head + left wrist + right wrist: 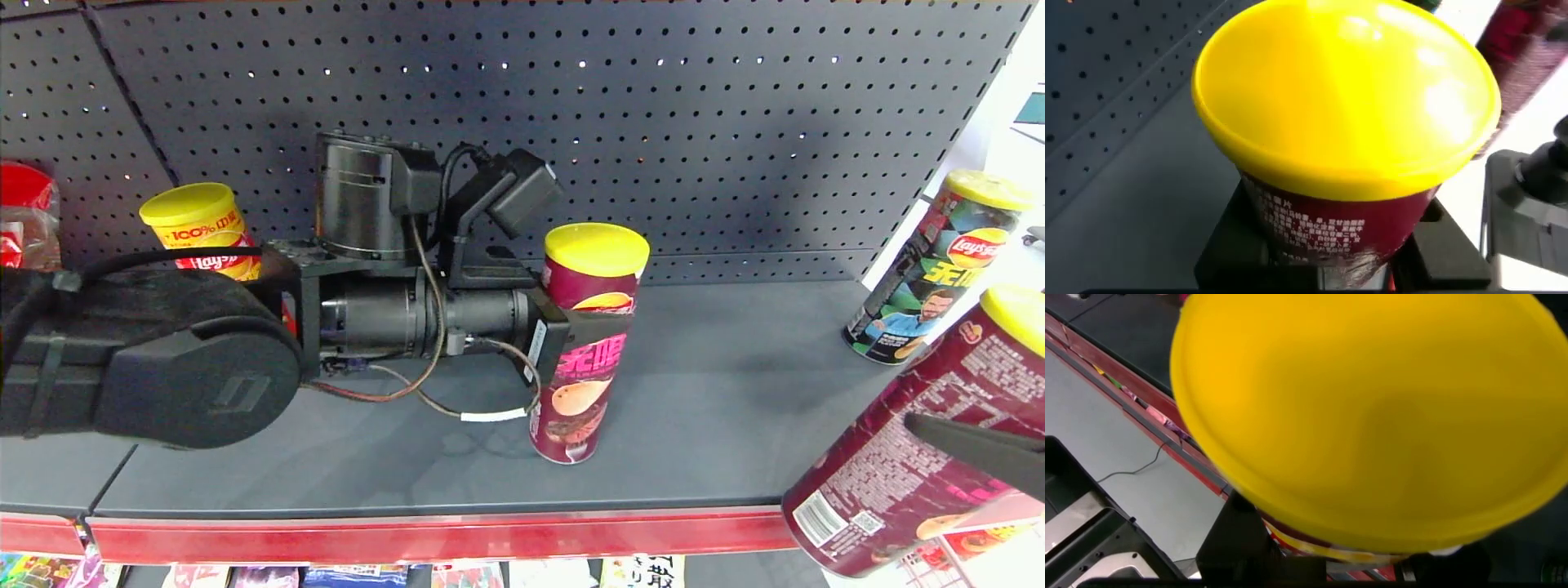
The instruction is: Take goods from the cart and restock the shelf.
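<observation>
Left arm hides most of the yellow can

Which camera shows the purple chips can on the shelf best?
The head view: the can stands there whole, lid to base, in the left end effector. The left wrist view gets mostly its yellow lid; the right wrist view faces another can's lid.

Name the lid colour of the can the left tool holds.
Yellow lid on the maroon can; clearest in the left wrist view.
</observation>
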